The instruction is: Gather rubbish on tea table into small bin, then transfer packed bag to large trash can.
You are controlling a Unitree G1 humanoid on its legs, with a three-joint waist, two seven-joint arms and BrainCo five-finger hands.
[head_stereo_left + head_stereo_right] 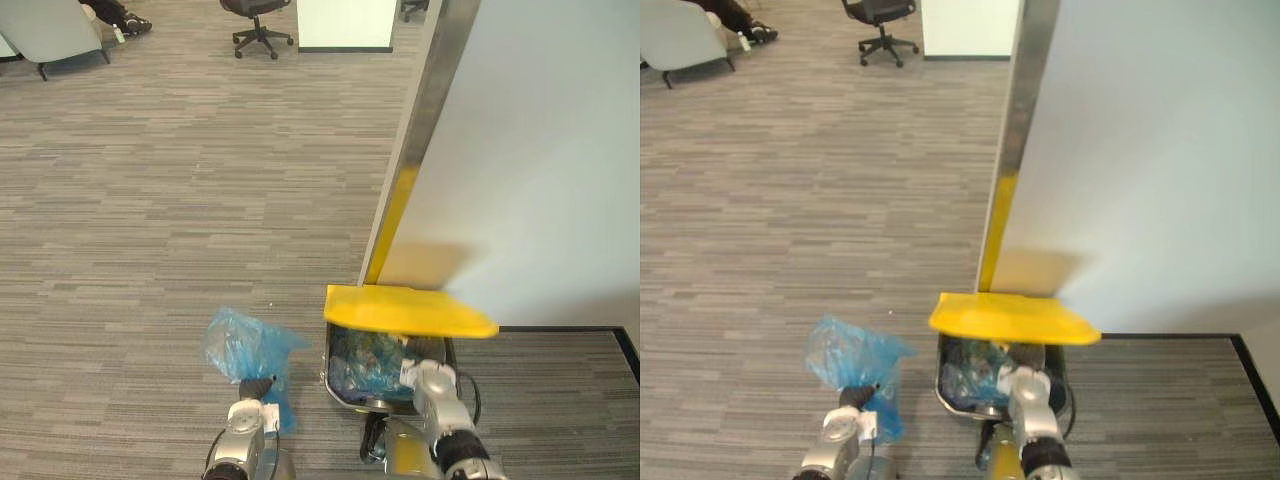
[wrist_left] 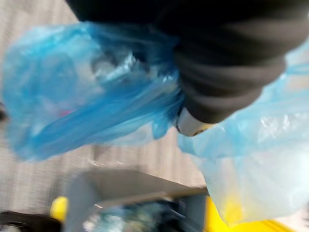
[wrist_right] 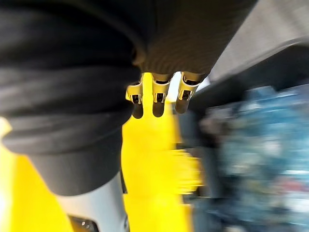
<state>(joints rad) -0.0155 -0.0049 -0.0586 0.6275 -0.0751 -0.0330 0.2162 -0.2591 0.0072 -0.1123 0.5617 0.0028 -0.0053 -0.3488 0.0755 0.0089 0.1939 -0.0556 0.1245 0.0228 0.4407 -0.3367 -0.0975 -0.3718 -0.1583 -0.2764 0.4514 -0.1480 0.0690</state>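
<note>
My left hand [image 1: 256, 388] is shut on the gathered neck of a packed blue plastic bag [image 1: 245, 345], which hangs above the carpet just left of the large trash can [image 1: 335, 385]. The left wrist view has the same blue bag [image 2: 72, 96] bunched against the hand. The can's yellow lid [image 1: 405, 312] stands raised, and crumpled blue bags [image 1: 370, 365] lie inside. My right hand [image 1: 428, 378] is at the can's right rim, just below the lid's front edge. The right wrist view looks past the hand at the yellow lid [image 3: 154, 164].
A white partition wall [image 1: 530, 150] with a metal post [image 1: 425, 110] rises right behind the can. Open grey carpet stretches to the left and far side. A black office chair [image 1: 258, 20] and a grey armchair [image 1: 55, 30] stand far back, with a person's shoes [image 1: 125, 20] beside them.
</note>
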